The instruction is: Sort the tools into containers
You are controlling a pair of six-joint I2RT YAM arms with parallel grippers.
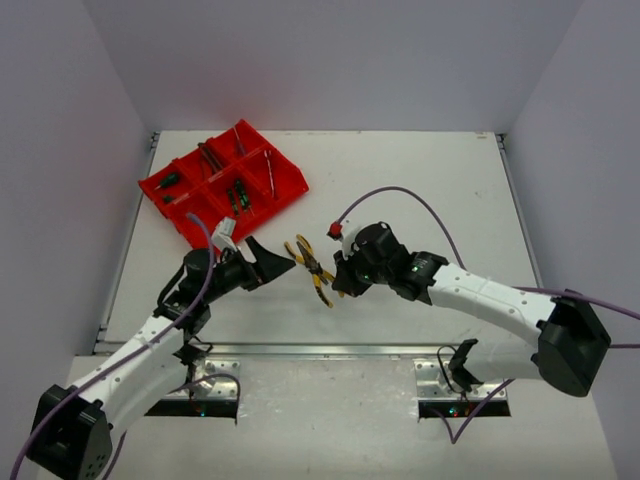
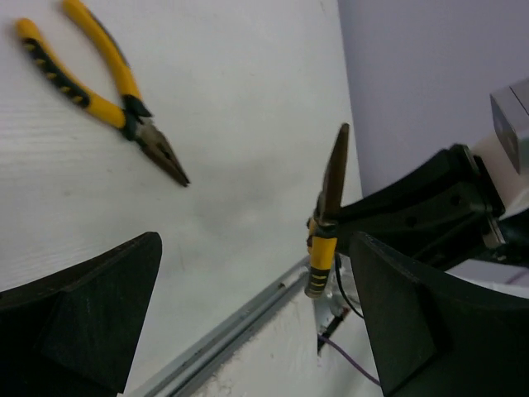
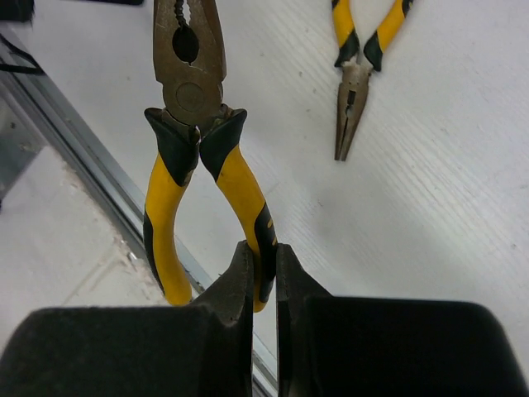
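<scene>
Top external view: one red tray (image 1: 287, 191) at the far left of the white table (image 1: 430, 190), divided in compartments, with several small tools inside, among them green-black screwdrivers (image 1: 237, 196) and one thin silver tool (image 1: 268, 170). Too small to count surely, and the same for the compartments. Two arms, two grippers, and two pairs of yellow-handled pliers, both pairs outside the tray, near the table middle between the grippers. First pair, the lying pliers (image 2: 124, 103), flat on the table with handles spread and nose closed, apart from both grippers. Second pair, the held pliers (image 3: 194, 91), lifted off the table and pinched by the right gripper (image 3: 263, 258) on only one handle, the other handle free beside it. Nose tip cut off at the top edge of the right wrist view. Edge-on from the left wrist, so hardly more than a thin dark blade with a bit of yellow below. Left gripper (image 2: 256, 265) with fingers wide apart, holding nothing, facing both pairs. From above, both pairs close together in one yellow tangle, hard to separate
</scene>
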